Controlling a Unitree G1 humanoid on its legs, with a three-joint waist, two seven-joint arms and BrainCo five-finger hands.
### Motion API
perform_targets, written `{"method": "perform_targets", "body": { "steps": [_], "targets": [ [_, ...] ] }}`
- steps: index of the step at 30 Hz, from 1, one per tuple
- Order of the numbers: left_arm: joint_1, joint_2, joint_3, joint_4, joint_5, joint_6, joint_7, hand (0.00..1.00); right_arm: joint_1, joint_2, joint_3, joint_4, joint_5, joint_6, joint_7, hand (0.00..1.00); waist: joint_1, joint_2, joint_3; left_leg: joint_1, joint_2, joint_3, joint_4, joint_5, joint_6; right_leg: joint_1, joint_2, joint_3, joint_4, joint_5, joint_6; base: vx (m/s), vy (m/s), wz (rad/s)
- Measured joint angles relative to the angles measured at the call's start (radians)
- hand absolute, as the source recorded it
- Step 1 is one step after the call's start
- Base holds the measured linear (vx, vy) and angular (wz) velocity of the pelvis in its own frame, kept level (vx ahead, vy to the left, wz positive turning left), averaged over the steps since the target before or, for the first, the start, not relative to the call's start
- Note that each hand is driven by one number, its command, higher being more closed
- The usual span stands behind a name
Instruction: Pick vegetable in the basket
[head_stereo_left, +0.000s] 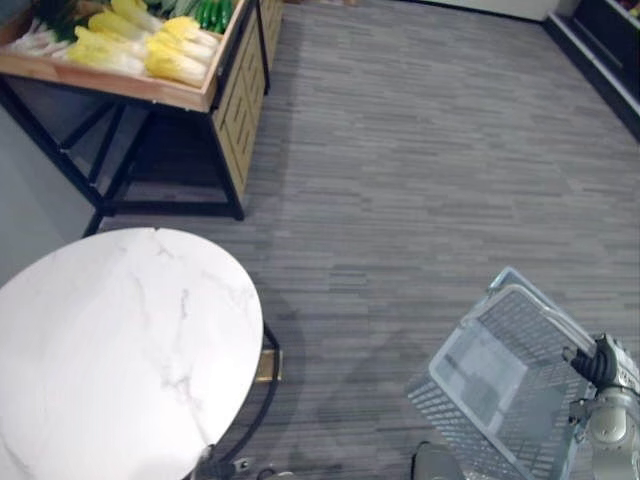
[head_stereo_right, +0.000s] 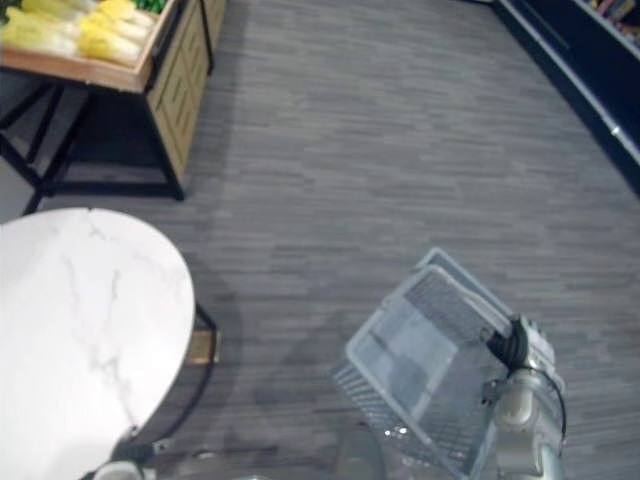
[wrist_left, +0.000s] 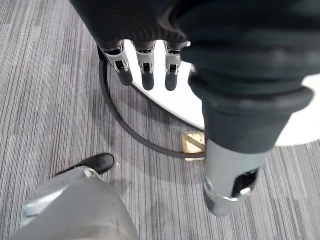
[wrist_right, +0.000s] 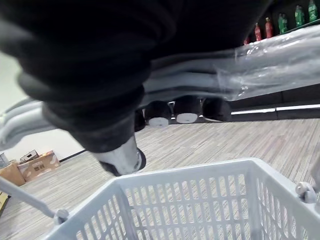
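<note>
Grey striped carpet floor (head_stereo_left: 420, 150) covers most of the scene. At the robot's near left stands a round white marble tabletop (head_stereo_left: 110, 350) on a black ring base (wrist_left: 130, 130).

Beyond it, in the far-left corner, is a wooden produce stand (head_stereo_left: 235, 90) on a black frame. Its tilted tray carries the vegetables: pale yellow cabbages (head_stereo_left: 175, 60) lying side by side, with a bunch of green ones (head_stereo_left: 213, 12) just beyond them. A dark shelf unit (head_stereo_left: 600, 50) runs along the far right edge of the floor.

At the near right hangs the basket (head_stereo_right: 420, 360), grey plastic mesh, tipped so that its open mouth faces up and to the left. It is off the floor, carried by the right hand (wrist_right: 187, 111). In the right wrist view the dark fingertips are curled round the grey basket handles (wrist_right: 260, 65), which are wrapped in clear film, and the basket's rim sits just below them.

The left hand (wrist_left: 145, 70) hangs low beside the tabletop's edge, above the carpet. Its fingers are straight and slightly apart, the thumb (wrist_left: 230, 185) stands off to one side, and it holds nothing.

The vegetables lie on the stand well apart from both hands and from the basket, diagonally across the floor.

Past the right hand, bottles (wrist_right: 280, 22) line a distant shelf and cardboard boxes (wrist_right: 35, 165) sit by a wall.
</note>
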Motion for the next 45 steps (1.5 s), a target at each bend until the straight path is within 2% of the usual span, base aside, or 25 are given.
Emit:
{"method": "perform_targets", "body": {
  "steps": [1, 2, 3, 4, 5, 6, 7, 8, 9, 10, 11, 12, 13, 16, 18, 19, 20, 24, 25, 31, 38, 41, 45],
  "targets": [
    [0.000, 0.002, -0.006, 0.002, 0.000, 0.001, 0.001, 0.00, 0.008, 0.003, 0.001, 0.000, 0.000, 0.001, 0.000, 1.00, -0.004, -0.005, -0.001, 0.005, -0.001, -0.014, 0.004, 0.001, -0.003, 0.015, -0.006, 0.001, 0.019, -0.042, 0.053, 0.01, -0.389, 0.57],
    [0.000, 0.003, -0.010, 0.003, -0.001, 0.001, 0.003, 0.00, 0.022, 0.006, 0.004, -0.001, 0.001, 0.002, 0.000, 1.00, -0.006, -0.014, -0.005, 0.015, 0.000, -0.040, 0.006, 0.008, -0.016, 0.050, -0.017, -0.020, 0.037, -0.131, 0.095, 0.02, -0.361, 0.56],
    [0.001, 0.001, -0.010, 0.003, -0.003, 0.001, 0.005, 0.00, 0.023, 0.004, 0.015, -0.003, 0.001, 0.002, 0.000, 1.00, -0.003, -0.019, -0.009, 0.019, 0.008, -0.057, 0.009, 0.020, -0.035, 0.072, -0.024, -0.074, 0.049, -0.209, 0.089, 0.01, -0.421, 0.47],
    [0.002, -0.002, -0.008, 0.003, -0.003, 0.001, 0.005, 0.00, 0.019, 0.004, 0.023, -0.006, 0.000, 0.002, 0.000, 1.00, -0.001, -0.018, -0.009, 0.020, 0.017, -0.064, 0.012, 0.026, -0.046, 0.081, -0.023, -0.097, 0.056, -0.244, 0.087, -0.04, -0.410, 0.24],
    [0.008, -0.009, 0.008, 0.005, -0.003, 0.001, 0.006, 0.00, 0.013, 0.003, 0.042, -0.007, 0.000, 0.002, 0.000, 1.00, 0.005, -0.013, -0.009, 0.019, 0.040, -0.067, 0.024, 0.046, -0.053, 0.090, -0.004, -0.115, 0.066, -0.296, 0.065, -0.08, -0.417, 0.15],
    [0.013, -0.018, 0.028, 0.004, -0.003, 0.003, 0.013, 0.00, 0.013, 0.004, 0.063, -0.007, 0.002, -0.002, -0.001, 1.00, 0.015, -0.006, -0.008, -0.005, 0.060, -0.091, 0.053, 0.090, -0.043, 0.102, 0.018, -0.138, 0.068, -0.325, 0.033, -0.10, -0.355, 0.19],
    [0.014, -0.021, 0.030, 0.005, -0.003, 0.003, 0.018, 0.00, 0.016, 0.005, 0.072, -0.007, 0.004, -0.004, -0.001, 1.00, 0.016, -0.005, -0.009, -0.028, 0.072, -0.101, 0.076, 0.122, -0.025, 0.107, 0.028, -0.155, 0.065, -0.333, 0.019, -0.10, -0.294, 0.31],
    [0.011, -0.025, 0.029, 0.004, -0.004, 0.004, 0.025, 0.00, 0.022, 0.009, 0.076, -0.007, 0.004, -0.011, -0.003, 1.00, 0.017, -0.007, -0.008, -0.068, 0.080, -0.110, 0.114, 0.176, 0.041, 0.120, 0.035, -0.185, 0.046, -0.343, 0.001, -0.11, -0.286, 0.49],
    [0.010, -0.032, 0.029, 0.004, -0.005, 0.006, 0.029, 0.00, 0.035, 0.012, 0.077, -0.009, 0.004, -0.015, -0.004, 1.00, 0.020, -0.013, -0.007, -0.110, 0.085, -0.097, 0.140, 0.259, 0.143, 0.148, 0.042, -0.220, 0.000, -0.353, -0.020, -0.13, -0.336, 0.61],
    [0.014, -0.049, 0.026, 0.005, -0.024, 0.014, 0.030, 0.00, 0.048, 0.011, 0.076, -0.010, 0.004, -0.016, -0.007, 1.00, 0.020, -0.021, -0.002, -0.118, 0.076, -0.085, 0.148, 0.273, 0.141, 0.177, 0.045, -0.239, -0.033, -0.347, -0.034, -0.12, -0.347, 0.51],
    [0.021, -0.058, 0.028, 0.004, -0.039, 0.014, 0.033, 0.00, 0.056, 0.010, 0.075, -0.010, 0.003, -0.015, -0.007, 1.00, 0.022, -0.017, -0.005, -0.115, 0.055, -0.086, 0.161, 0.248, 0.110, 0.189, 0.045, -0.242, -0.047, -0.343, -0.041, -0.09, -0.254, 0.26],
    [0.037, -0.069, 0.026, 0.000, -0.042, 0.015, 0.035, 0.00, 0.070, 0.008, 0.076, -0.008, 0.003, -0.011, -0.008, 1.00, 0.023, -0.002, -0.011, -0.105, 0.007, -0.084, 0.168, 0.208, 0.075, 0.206, 0.047, -0.249, -0.079, -0.326, -0.051, -0.06, -0.154, 0.06],
    [0.049, -0.074, 0.025, -0.003, -0.042, 0.015, 0.037, 0.00, 0.075, 0.010, 0.076, -0.001, 0.004, -0.010, -0.008, 1.00, 0.021, 0.013, -0.015, -0.092, -0.033, -0.050, 0.154, 0.158, 0.055, 0.208, 0.053, -0.252, -0.109, -0.305, -0.056, -0.04, -0.084, 0.04],
    [0.053, -0.079, 0.019, -0.007, -0.062, 0.014, 0.037, 0.00, 0.094, 0.033, 0.063, 0.007, 0.022, -0.002, -0.008, 1.00, 0.020, 0.035, -0.017, -0.061, -0.087, -0.019, 0.042, 0.132, 0.049, 0.205, 0.068, -0.264, -0.166, -0.259, -0.059, 0.00, -0.014, 0.10],
    [0.051, -0.098, 0.018, -0.012, -0.071, 0.014, 0.037, 0.00, 0.096, 0.039, 0.051, 0.058, 0.026, 0.001, -0.012, 1.00, 0.022, 0.055, -0.025, -0.010, -0.118, -0.049, -0.098, 0.134, 0.050, 0.207, 0.076, -0.270, -0.199, -0.229, -0.048, 0.03, 0.067, 0.12],
    [0.050, -0.102, 0.018, -0.013, -0.072, 0.013, 0.037, 0.00, 0.096, 0.041, 0.048, 0.075, 0.030, 0.001, -0.017, 1.00, 0.022, 0.061, -0.028, -0.002, -0.127, -0.052, -0.117, 0.134, 0.050, 0.210, 0.071, -0.273, -0.206, -0.224, -0.041, 0.03, 0.163, 0.16],
    [0.049, -0.107, 0.018, -0.021, -0.072, 0.012, 0.037, 0.00, 0.103, 0.049, 0.043, 0.100, 0.043, 0.004, -0.027, 1.00, 0.021, 0.063, -0.029, 0.006, -0.149, -0.058, -0.137, 0.134, 0.050, 0.222, 0.051, -0.280, -0.224, -0.211, -0.026, 0.01, 0.166, 0.16],
    [0.049, -0.098, 0.018, -0.032, -0.072, 0.012, 0.037, 0.00, 0.117, 0.087, 0.030, 0.116, 0.062, 0.004, -0.037, 1.00, 0.021, 0.056, -0.028, 0.010, -0.184, -0.058, -0.160, 0.135, 0.051, 0.245, 0.023, -0.285, -0.293, -0.168, -0.008, -0.04, 0.149, 0.09],
    [0.070, -0.077, 0.006, -0.028, -0.060, 0.013, 0.030, 0.00, 0.122, 0.124, 0.031, 0.193, 0.101, 0.011, -0.046, 1.00, 0.021, 0.044, -0.068, 0.079, -0.209, -0.032, -0.293, 0.190, 0.061, 0.278, 0.029, -0.265, -0.395, -0.103, 0.001, -0.04, 0.053, -0.02],
    [0.071, -0.077, 0.006, -0.028, -0.060, 0.013, 0.025, 0.00, 0.122, 0.124, 0.031, 0.197, 0.102, 0.011, -0.046, 1.00, 0.021, 0.044, -0.068, 0.079, -0.209, -0.032, -0.293, 0.190, 0.061, 0.278, 0.029, -0.265, -0.396, -0.103, 0.001, 0.00, 0.000, 0.00],
    [0.092, -0.077, -0.019, -0.030, -0.069, -0.011, -0.036, 0.00, 0.122, 0.123, 0.040, 0.294, 0.156, 0.001, -0.047, 1.00, 0.024, 0.037, -0.068, 0.099, -0.208, -0.035, -0.300, 0.191, 0.060, 0.304, 0.031, -0.272, -0.408, -0.103, 0.001, 0.00, 0.000, 0.01],
    [0.104, -0.074, -0.025, -0.032, -0.078, -0.029, -0.057, 0.00, 0.118, 0.114, 0.066, 0.346, 0.172, -0.009, -0.068, 1.00, 0.025, 0.029, -0.071, 0.110, -0.208, -0.035, -0.321, 0.200, 0.058, 0.310, 0.033, -0.275, -0.415, -0.103, 0.001, 0.00, 0.000, 0.00],
    [0.104, -0.065, -0.046, -0.032, -0.058, -0.028, -0.046, 0.00, 0.104, 0.111, 0.089, 0.386, 0.178, -0.011, -0.070, 1.00, 0.024, 0.012, -0.069, 0.110, -0.208, -0.033, -0.323, 0.199, 0.057, 0.312, 0.035, -0.274, -0.419, -0.103, 0.000, 0.00, 0.000, 0.00]
  ]
}}
